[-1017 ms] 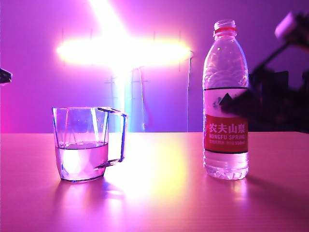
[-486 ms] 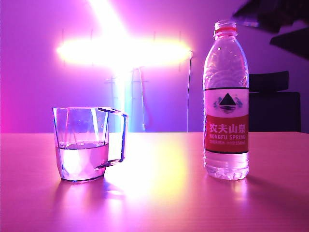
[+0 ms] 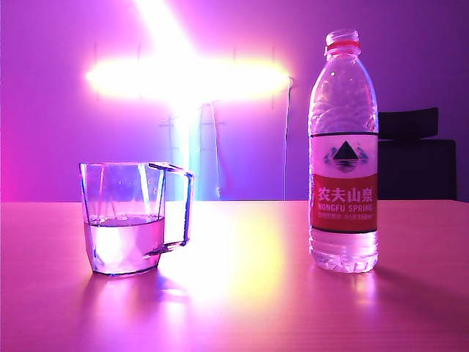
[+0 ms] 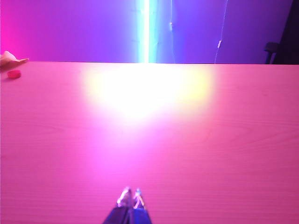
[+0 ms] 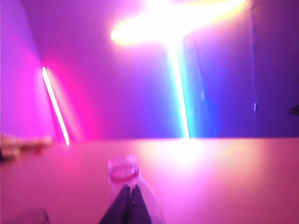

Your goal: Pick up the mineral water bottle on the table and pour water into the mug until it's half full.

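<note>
Fingers pinched together, both grippers: left gripper (image 4: 131, 198) over bare table (image 4: 154, 140), right gripper (image 5: 129, 193) in front of uncapped Nongfu Spring bottle (image 3: 343, 154), 3 o'clock of half-full mug (image 3: 124, 218). You risk toppling bottle if approaching unopened.

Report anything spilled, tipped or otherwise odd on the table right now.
Nothing spilled or tipped: the mug and the mineral water bottle stand upright on the table. One oddity: the bottle is uncapped, and a small red cap lies far off. The left gripper and right gripper are shut, holding nothing.
</note>
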`<state>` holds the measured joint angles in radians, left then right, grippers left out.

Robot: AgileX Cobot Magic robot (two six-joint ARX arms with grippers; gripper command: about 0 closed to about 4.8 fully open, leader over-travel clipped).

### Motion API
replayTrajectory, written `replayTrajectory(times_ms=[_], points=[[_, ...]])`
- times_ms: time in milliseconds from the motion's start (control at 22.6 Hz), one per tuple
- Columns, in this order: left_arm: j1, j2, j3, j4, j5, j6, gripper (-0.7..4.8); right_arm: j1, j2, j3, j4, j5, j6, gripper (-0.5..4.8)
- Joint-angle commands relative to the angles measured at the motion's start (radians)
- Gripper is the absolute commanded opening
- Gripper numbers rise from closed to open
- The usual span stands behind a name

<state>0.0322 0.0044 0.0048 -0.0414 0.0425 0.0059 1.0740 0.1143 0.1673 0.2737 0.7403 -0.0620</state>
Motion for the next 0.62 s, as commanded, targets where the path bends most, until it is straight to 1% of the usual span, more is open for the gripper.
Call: replayTrajectory(times_ms=[44, 88, 133, 619], points=[[-0.001, 0.002, 0.004, 0.013, 0.004, -0.003, -0.02, 0.005, -0.115, 0.025, -0.189, 0.015, 0.002, -0.06], [-0.001, 0.002, 0.004, 0.013, 0.003, -0.003, -0.02, 0.009, -0.112, 0.025, -0.189, 0.027, 0.002, -0.06], [0.0, 0.002, 0.004, 0.012, 0.003, -0.003, -0.02, 0.005, -0.111, 0.025, -0.185, 0.063, 0.002, -0.06], [-0.001, 0.002, 0.004, 0.012, 0.003, -0.003, -0.02, 0.008, -0.112, 0.022, -0.196, 0.069, 0.002, 0.0]])
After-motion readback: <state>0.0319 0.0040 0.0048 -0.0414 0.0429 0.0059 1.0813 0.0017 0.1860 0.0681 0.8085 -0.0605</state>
